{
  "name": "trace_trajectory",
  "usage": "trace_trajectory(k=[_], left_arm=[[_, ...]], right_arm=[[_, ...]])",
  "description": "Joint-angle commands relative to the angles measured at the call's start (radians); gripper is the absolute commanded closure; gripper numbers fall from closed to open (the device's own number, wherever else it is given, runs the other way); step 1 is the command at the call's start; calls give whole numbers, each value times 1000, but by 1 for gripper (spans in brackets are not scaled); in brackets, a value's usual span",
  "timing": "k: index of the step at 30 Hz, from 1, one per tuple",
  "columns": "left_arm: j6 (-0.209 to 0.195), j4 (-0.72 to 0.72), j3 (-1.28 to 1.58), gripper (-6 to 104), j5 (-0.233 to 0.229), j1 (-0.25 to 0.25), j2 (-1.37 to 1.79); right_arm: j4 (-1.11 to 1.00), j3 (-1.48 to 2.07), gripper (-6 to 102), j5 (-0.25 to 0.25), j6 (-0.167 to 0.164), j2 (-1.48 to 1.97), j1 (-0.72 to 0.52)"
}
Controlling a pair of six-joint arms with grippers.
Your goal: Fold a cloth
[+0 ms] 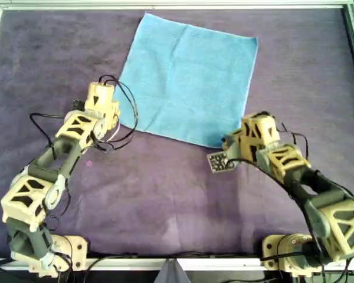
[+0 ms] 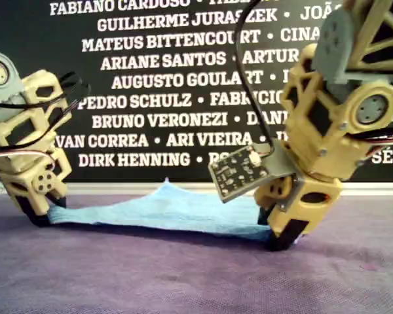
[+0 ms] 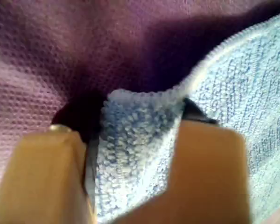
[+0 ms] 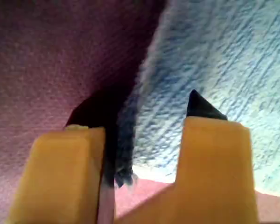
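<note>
On a purple felt-like table covering [image 1: 165, 194], the cloth [image 1: 189, 82], a thin sky-blue terry square, lies flat toward the overhead view's top. The left gripper [image 3: 135, 154] straddles one near corner; the right gripper [image 4: 144, 154] straddles the other corner, though whether its jaws have pressed together is unclear. A weak right-side hold could let that corner slip.
</note>
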Motion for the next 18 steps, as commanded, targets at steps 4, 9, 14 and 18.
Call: trace_trajectory(k=[4, 9, 14, 18], left_arm=[[-5, -11, -23, 62, 11, -20, 11], [-5, -11, -23, 81, 11, -37, 12], [-17, -11, -23, 95, 9, -71, 14], [-17, -11, -5, 95, 9, -83, 77]], right_arm=[[-40, -64, 57, -8, 3, 11, -5], [-44, -67, 85, -12, 3, 25, -5], [-74, -66, 98, -9, 3, 25, -8], [-94, -67, 98, -9, 3, 31, -23]])
